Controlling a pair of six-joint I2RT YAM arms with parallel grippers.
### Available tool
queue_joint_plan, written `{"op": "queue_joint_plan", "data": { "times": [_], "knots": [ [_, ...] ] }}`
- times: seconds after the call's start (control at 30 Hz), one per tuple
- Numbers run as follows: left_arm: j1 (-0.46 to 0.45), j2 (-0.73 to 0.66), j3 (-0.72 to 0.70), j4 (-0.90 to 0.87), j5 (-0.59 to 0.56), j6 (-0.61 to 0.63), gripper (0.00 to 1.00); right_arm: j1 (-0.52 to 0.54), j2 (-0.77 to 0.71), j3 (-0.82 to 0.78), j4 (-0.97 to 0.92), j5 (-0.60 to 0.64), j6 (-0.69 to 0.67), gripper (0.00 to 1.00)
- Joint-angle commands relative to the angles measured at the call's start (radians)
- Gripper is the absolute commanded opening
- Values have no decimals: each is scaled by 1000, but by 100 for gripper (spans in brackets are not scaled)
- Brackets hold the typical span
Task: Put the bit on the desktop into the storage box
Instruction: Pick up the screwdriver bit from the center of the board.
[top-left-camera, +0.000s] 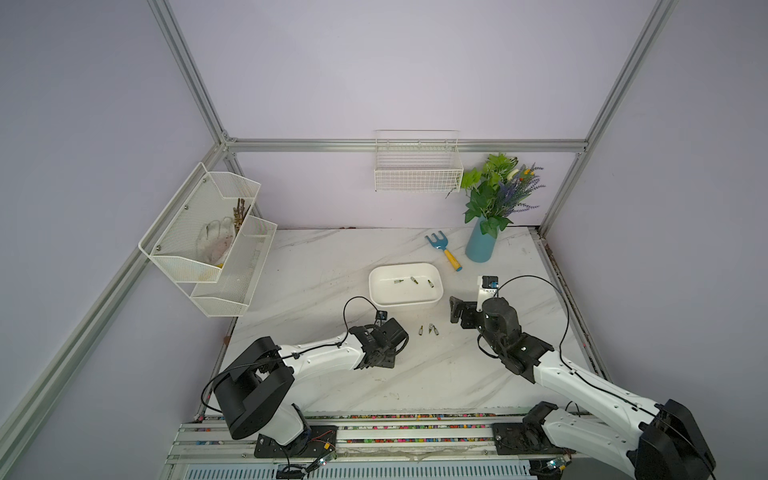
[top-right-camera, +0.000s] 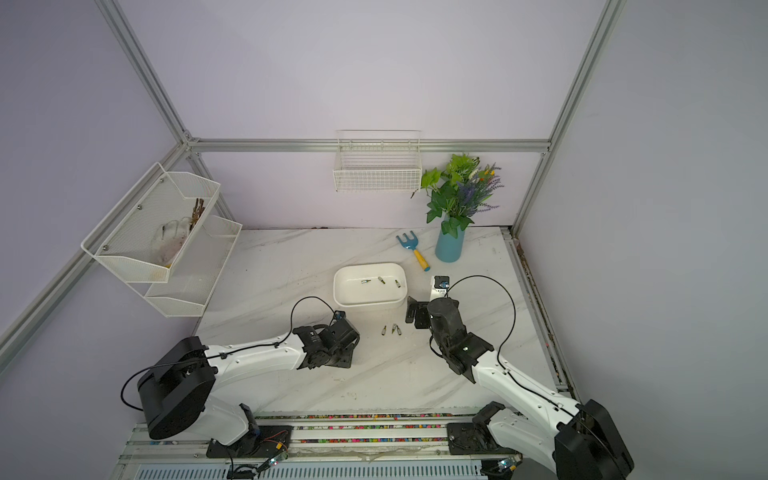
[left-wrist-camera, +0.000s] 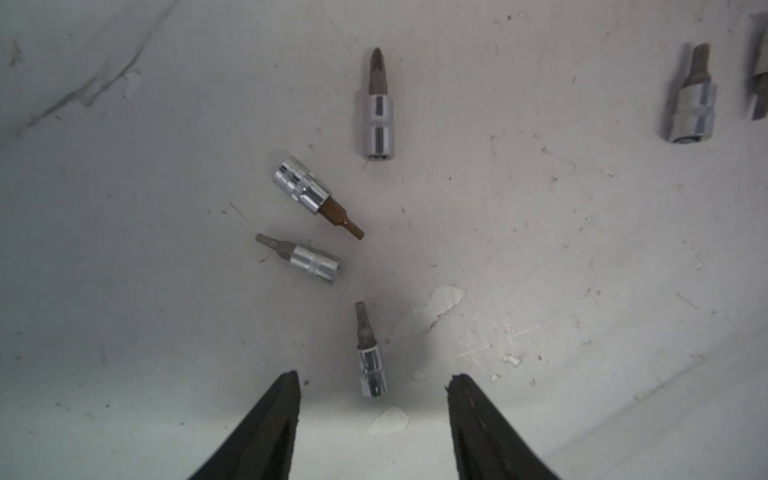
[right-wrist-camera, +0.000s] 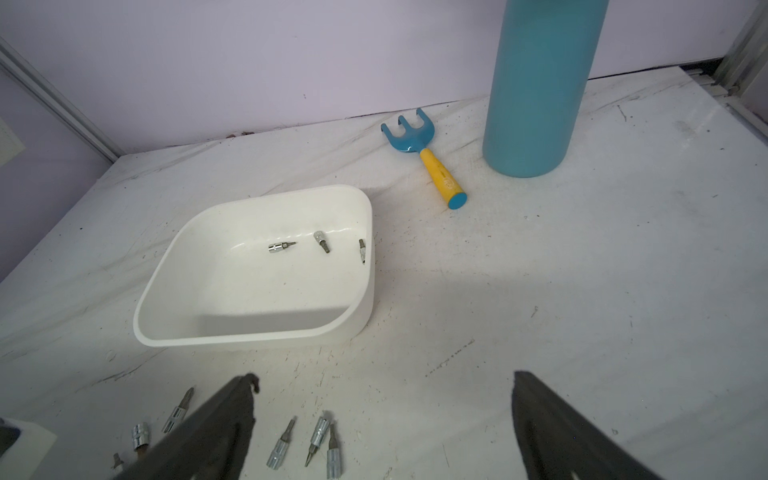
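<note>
Chrome-collared steel bit (left-wrist-camera: 371, 361) sits between left gripper's (left-wrist-camera: 372, 376) spread jaws; off-centre pinch could flick it into neighbouring bits (left-wrist-camera: 316, 259). White plastic storage box (top-left-camera: 405, 305) at one o'clock; right gripper (right-wrist-camera: 384, 376) gapes empty.

The left arm (top-left-camera: 324, 357) reaches in from its base at the near edge, forearm low and close to level. The wrist is bent so that the left hand (left-wrist-camera: 374, 380) points straight down at the surface. Its fingers (left-wrist-camera: 274, 415) stand apart with a clear gap and grip nothing (how near the tips sit to the surface is hard to tell). The right arm (top-left-camera: 582, 382) stretches in from the near right corner. The right hand (right-wrist-camera: 384, 378) aims forward and slightly down, its fingers (right-wrist-camera: 552, 424) spread wide and empty.
</note>
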Motion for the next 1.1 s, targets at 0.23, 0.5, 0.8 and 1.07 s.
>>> {"op": "queue_joint_plan", "data": {
  "times": [0.23, 0.5, 0.8, 1.07],
  "knots": [
    [-4, 24, 20, -8, -55, -33, 49, -4, -22, -13, 42, 21, 6, 100],
    [-2, 57, 38, -15, -59, -24, 43, -4, -22, -16, 43, 22, 6, 100],
    [8, 57, 26, -19, -48, -21, 31, -4, -23, -18, 45, 22, 6, 100],
    [23, 58, 12, -19, -32, -13, 27, -4, -28, -20, 48, 20, 6, 100]
  ]
}}
